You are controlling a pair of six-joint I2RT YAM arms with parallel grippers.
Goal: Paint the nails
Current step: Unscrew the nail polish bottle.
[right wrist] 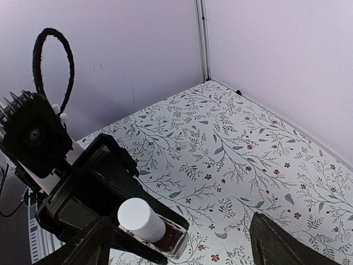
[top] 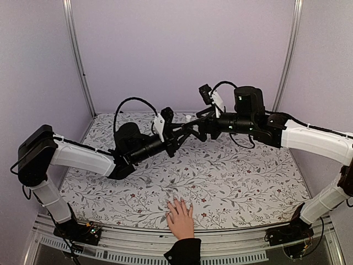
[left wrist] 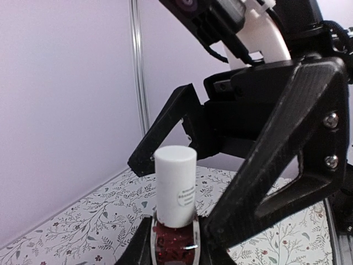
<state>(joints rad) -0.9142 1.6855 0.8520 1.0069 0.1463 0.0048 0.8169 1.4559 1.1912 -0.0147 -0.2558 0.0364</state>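
Left gripper point(left wrist: 174, 236) clamps bottle point(right wrist: 165, 236); right gripper point(right wrist: 185, 243) agape around cap point(left wrist: 175, 185).

Robotics lab cell: plain lilac walls point(top: 182, 49), aluminium frame posts point(top: 79, 61), floral-covered table point(top: 220, 182).

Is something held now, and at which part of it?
The left jaws hold the dark-red bottle by its glass body, white cap up. The right jaws stand open around the cap, holding nothing.
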